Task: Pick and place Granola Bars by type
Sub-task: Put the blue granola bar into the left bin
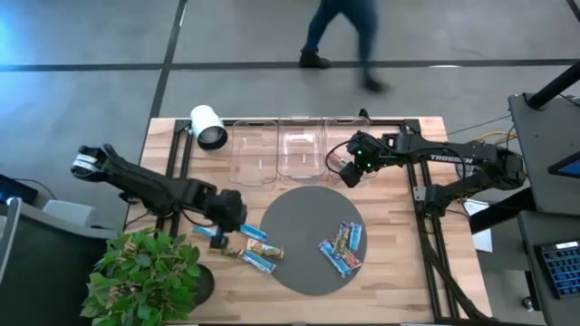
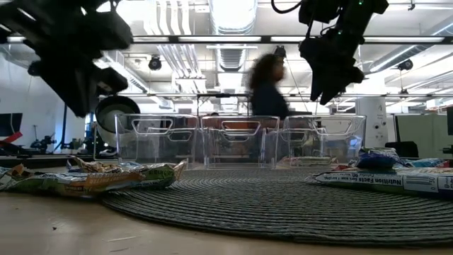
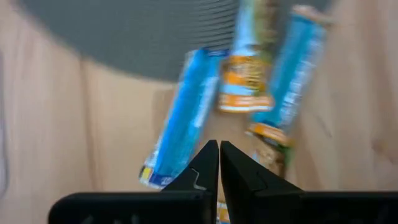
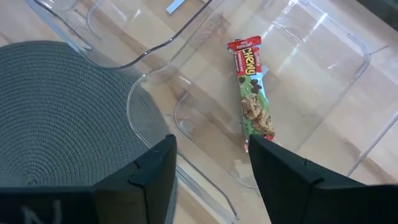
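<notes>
Several granola bars lie flat at the left rim of the round grey mat (image 1: 313, 217): a blue one (image 1: 210, 233) and tan and blue ones (image 1: 263, 252). Three more (image 1: 343, 246) lie on the mat's right part. One red and green bar (image 4: 254, 93) lies on the floor of the right clear bin (image 1: 343, 138). My left gripper (image 1: 227, 213) is shut and empty above the left bars, which show below its fingers in the left wrist view (image 3: 219, 146). My right gripper (image 4: 211, 155) is open and empty, raised over the right bin's near edge.
Three clear bins (image 1: 301, 149) stand in a row at the far side of the mat. A white cylinder (image 1: 208, 127) lies at the far left. A potted plant (image 1: 145, 272) stands at the near left corner. A person (image 1: 340, 32) walks beyond the table.
</notes>
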Motion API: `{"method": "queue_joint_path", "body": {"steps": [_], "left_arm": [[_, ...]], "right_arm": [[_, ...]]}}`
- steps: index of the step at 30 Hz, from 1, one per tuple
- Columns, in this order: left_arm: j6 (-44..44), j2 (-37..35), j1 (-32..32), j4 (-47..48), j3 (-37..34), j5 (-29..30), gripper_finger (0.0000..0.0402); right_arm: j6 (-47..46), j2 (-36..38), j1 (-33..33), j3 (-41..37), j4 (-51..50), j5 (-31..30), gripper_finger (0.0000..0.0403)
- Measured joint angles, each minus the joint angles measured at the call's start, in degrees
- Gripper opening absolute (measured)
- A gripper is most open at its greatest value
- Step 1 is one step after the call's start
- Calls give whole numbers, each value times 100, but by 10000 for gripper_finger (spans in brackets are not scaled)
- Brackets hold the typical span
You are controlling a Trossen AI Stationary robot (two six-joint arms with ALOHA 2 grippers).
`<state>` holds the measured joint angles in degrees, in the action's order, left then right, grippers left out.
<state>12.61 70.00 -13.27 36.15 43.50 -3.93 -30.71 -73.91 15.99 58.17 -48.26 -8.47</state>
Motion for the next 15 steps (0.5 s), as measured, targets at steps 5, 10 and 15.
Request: {"method": "queue_joint_path", "body": {"steps": [5,10,15], "left_arm": [[431,346,-10,-222,49,3,0],[88,541,-62,-470,49,125,0],[-148,717,-74,-472,265,728,2]], "right_arm": [[95,0,0,-2,-56,0,192],[97,0,0,0,-253,0,192],[99,0,0,-2,-446,64,192]]}}
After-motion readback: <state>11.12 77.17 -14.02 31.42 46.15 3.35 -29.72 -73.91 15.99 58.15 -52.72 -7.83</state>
